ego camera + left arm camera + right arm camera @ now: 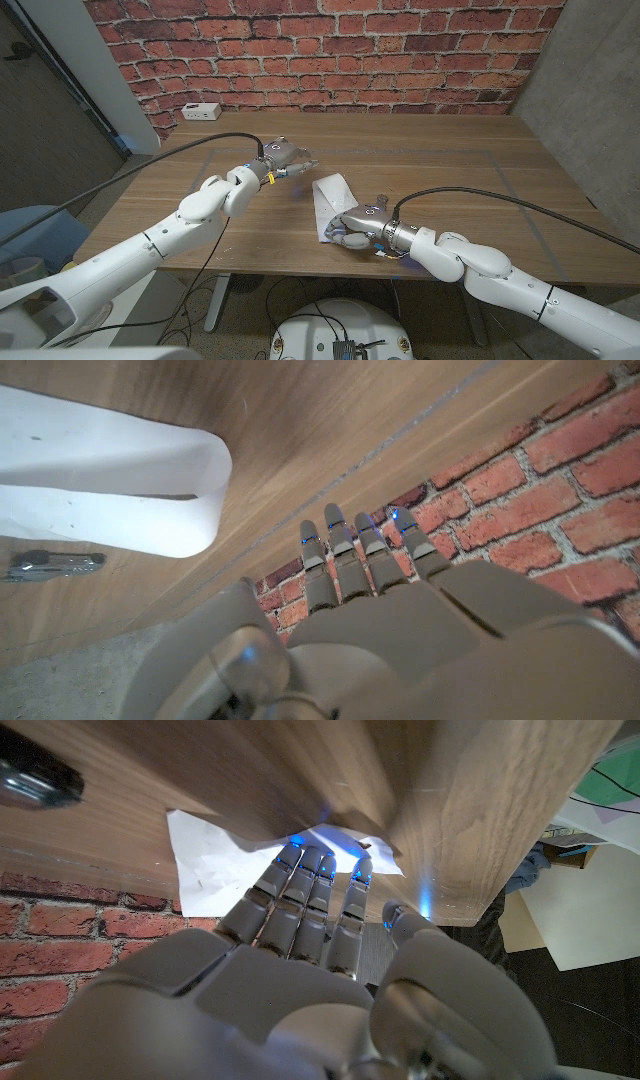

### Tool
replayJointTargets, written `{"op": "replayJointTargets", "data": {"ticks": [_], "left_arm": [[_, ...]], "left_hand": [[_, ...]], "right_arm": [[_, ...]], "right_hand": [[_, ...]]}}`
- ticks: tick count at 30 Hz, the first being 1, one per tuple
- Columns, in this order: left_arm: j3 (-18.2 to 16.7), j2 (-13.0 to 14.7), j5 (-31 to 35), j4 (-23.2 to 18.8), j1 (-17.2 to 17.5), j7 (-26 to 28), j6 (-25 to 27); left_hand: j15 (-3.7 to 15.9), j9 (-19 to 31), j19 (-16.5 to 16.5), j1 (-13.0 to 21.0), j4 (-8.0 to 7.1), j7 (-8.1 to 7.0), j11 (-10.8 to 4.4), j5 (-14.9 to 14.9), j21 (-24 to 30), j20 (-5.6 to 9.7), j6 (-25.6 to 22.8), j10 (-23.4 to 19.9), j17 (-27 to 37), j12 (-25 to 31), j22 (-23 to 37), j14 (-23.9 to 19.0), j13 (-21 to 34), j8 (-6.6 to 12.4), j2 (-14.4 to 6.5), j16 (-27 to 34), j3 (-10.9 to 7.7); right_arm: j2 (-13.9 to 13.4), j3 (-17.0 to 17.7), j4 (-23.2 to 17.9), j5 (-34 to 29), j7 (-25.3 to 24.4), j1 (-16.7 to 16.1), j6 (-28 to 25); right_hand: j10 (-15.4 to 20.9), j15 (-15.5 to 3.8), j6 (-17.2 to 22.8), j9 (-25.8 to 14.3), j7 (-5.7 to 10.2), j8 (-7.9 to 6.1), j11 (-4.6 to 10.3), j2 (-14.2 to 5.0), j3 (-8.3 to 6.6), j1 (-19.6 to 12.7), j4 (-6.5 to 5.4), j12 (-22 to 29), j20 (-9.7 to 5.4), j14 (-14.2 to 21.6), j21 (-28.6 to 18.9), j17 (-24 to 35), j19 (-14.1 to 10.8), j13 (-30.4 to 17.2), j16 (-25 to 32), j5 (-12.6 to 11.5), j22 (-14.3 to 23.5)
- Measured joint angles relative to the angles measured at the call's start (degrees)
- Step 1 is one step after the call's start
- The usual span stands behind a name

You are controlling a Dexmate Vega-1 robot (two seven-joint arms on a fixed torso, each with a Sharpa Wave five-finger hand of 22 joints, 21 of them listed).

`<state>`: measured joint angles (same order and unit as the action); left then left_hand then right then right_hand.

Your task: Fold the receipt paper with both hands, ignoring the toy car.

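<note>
Your left hand (pixel 283 157) sits left of centre in the head view, above the wooden table (pixel 450 170). From that angle you can make out its fingers. The left wrist view shows them (pixel 345 565) straight and close side by side, pointing toward the brick wall (pixel 560 450), with nothing between them. The receipt paper (pixel 110 480) lies apart from them there, doubled over so one end forms a rounded loop. A small dark object (pixel 50 564) beside the paper is too blurred to name.

In the head view the paper (pixel 330 195) lies at the centre of the table. Its nearer end is hidden under your right hand (pixel 362 224), just right of centre. In the right wrist view that hand's fingertips (pixel 318 870) press close together on the crumpled paper (pixel 215 865). Whether the thumb pinches the sheet is hard to tell.
</note>
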<state>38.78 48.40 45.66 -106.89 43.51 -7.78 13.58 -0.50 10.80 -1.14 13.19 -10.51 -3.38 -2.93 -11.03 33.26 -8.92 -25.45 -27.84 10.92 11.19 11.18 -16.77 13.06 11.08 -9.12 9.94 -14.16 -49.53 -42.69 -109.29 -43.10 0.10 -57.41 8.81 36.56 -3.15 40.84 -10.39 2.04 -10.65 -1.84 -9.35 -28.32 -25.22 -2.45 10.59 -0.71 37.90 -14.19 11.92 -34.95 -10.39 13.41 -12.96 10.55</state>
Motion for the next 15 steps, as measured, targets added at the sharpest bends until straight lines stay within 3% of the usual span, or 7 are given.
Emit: {"op": "replayJointTargets", "data": {"ticks": [4,11,15], "left_arm": [[1.0,-0.8,-3.3,1.8,-2.6,-4.8,-2.0],[2.5,-1.8,-9.0,5.3,-6.1,-10.0,-6.9],[3.2,-2.4,-12.8,7.5,-7.8,-12.0,-10.9]], "left_hand": [[0.78,0.0,-1.3,-1.7,0.08,-0.53,-0.77,-0.2,-0.7,-0.02,-0.7,1.0,-0.1,0.3,0.0,2.3,-0.2,0.19,0.5,0.0,-1.23],[0.92,-0.2,-5.3,-4.3,0.19,-2.25,-2.65,-0.5,-2.5,0.62,0.9,7.4,-0.3,-0.6,0.0,9.4,-1.0,-0.27,1.4,0.0,-5.09],[1.0,-0.2,-5.8,-5.4,0.05,-1.34,-3.03,-0.9,-2.8,0.52,-0.5,5.9,-0.3,0.4,0.0,9.6,-1.3,0.15,1.9,0.5,-7.05]], "right_arm": [[0.0,0.3,0.1,0.2,-0.5,-0.2,0.6],[-0.1,0.8,0.2,0.3,-1.0,-0.3,1.0],[-0.1,1.0,0.4,0.5,-1.0,-0.3,1.3]], "right_hand": [[0.0,0.0,0.0,0.0,0.0,0.0,0.0,0.0,-0.23,0.0,0.23,0.0,0.01,0.0,0.0,0.0,0.0,0.0,0.0,0.0,0.0],[0.3,0.0,0.1,0.2,-0.12,0.0,-0.31,-0.02,-0.23,-0.6,0.23,0.0,0.1,0.0,0.0,0.2,-0.1,0.0,0.0,0.0,0.0],[0.3,-0.01,0.3,0.3,-0.31,0.0,-0.3,-0.02,-0.02,-0.6,0.44,0.0,0.11,0.0,0.0,0.2,-0.1,0.0,0.0,0.0,0.0]]}}
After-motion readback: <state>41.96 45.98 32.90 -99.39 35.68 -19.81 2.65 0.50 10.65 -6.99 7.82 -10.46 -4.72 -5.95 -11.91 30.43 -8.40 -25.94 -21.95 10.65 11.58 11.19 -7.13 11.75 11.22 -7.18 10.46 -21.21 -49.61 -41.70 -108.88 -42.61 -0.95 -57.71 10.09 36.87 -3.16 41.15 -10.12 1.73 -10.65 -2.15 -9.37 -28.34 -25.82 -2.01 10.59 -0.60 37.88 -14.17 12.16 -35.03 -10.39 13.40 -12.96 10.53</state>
